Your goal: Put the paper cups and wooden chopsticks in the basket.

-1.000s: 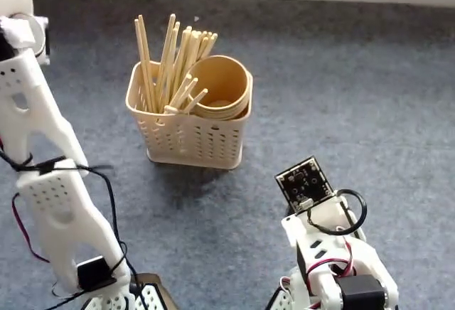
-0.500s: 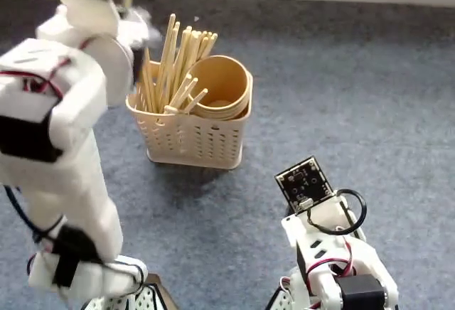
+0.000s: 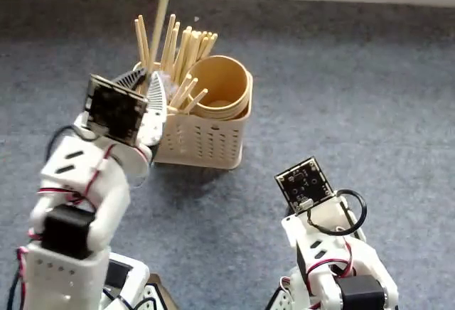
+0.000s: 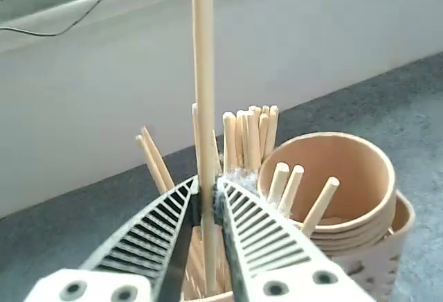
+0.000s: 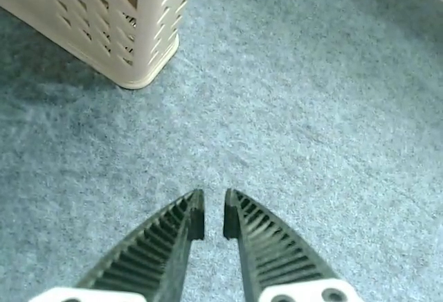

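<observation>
**Mia:** What is nearest to us?

**Tom:** The right gripper point(image 5: 213, 222). It hangs low over the grey carpet point(image 5: 311, 108), near the front of the basket but not touching it. Its jaws are almost closed, with just a thin gap, and nothing is in them.

**Mia:** And a bit farther?

**Tom:** The left gripper point(image 4: 208, 198). Its jaws are pinched on one chopstick point(image 4: 203, 73), and the stick stands straight up. It is right over the near left corner of the basket point(image 3: 195, 143). The low end seems to be inside already (I can't see if it touches the bottom).

**Mia:** What is in the basket?

**Tom:** The paper cups point(image 3: 224, 82) sit stacked in the right part. The other chopsticks point(image 3: 186, 47) stand in a bunch in the left part, and some lean on the cups. Behind it all is the pale wall point(image 4: 311, 39).

**Mia:** So what step is this?

**Tom:** I think it is putting this stick in. I see no more cups or sticks on the carpet, so it may be the last one.

**Mia:** What comes next?

**Tom:** The jaws should open so the stick drops down with the rest. Then the arm should go straight up, so it does not bump the tall sticks or tip the basket.
</observation>
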`<state>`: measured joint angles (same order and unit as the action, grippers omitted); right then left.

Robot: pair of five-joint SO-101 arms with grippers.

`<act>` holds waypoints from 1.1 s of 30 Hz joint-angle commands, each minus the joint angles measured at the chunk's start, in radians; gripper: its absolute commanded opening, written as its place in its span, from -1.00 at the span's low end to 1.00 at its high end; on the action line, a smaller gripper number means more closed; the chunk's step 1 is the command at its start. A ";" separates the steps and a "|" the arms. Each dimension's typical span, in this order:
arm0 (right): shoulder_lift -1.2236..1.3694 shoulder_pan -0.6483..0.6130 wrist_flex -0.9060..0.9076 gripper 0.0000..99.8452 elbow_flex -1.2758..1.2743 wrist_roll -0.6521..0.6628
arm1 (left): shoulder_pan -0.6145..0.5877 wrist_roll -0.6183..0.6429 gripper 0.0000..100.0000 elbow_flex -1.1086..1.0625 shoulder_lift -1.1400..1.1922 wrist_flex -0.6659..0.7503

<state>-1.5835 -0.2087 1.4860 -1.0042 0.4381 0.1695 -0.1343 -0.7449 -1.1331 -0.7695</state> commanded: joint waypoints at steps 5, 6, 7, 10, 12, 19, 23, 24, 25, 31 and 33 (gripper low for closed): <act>0.001 0.010 0.004 -0.87 0.002 0.011 | -0.013 0.014 -0.99 -0.073 0.107 0.192; -0.001 0.010 0.004 -0.87 0.002 0.011 | -0.030 0.014 -0.99 -0.070 0.136 0.226; -0.001 0.010 0.004 -0.87 0.002 0.011 | -0.039 0.014 -0.99 -0.065 0.163 0.250; 0.001 0.010 0.004 -0.87 0.002 0.011 | -0.042 0.015 -0.99 -0.012 0.225 0.256; 0.001 0.010 0.004 -0.87 0.002 0.011 | -0.039 0.017 -0.99 0.025 0.242 0.256; 0.001 0.010 0.004 -0.87 0.002 0.011 | -0.042 0.017 -0.88 0.054 0.289 0.258; 0.001 0.010 0.004 -0.87 0.002 0.011 | -0.041 0.015 -0.58 0.059 0.294 0.224; 0.001 0.010 0.004 -0.87 0.002 0.011 | -0.039 0.015 -0.59 0.059 0.294 0.213; 0.001 0.010 0.004 -0.87 0.002 0.011 | -0.039 0.015 -0.61 0.059 0.292 0.209; -0.005 0.010 0.004 -0.87 0.002 0.011 | -0.088 0.014 -0.64 0.157 0.262 0.123; -0.005 0.010 0.004 -0.87 0.002 0.011 | -0.102 0.014 -0.64 0.188 0.206 0.078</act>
<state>-1.5835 -0.2087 1.4860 -1.0042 0.4381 0.0944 -0.1297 -0.6360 -0.8600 -0.6452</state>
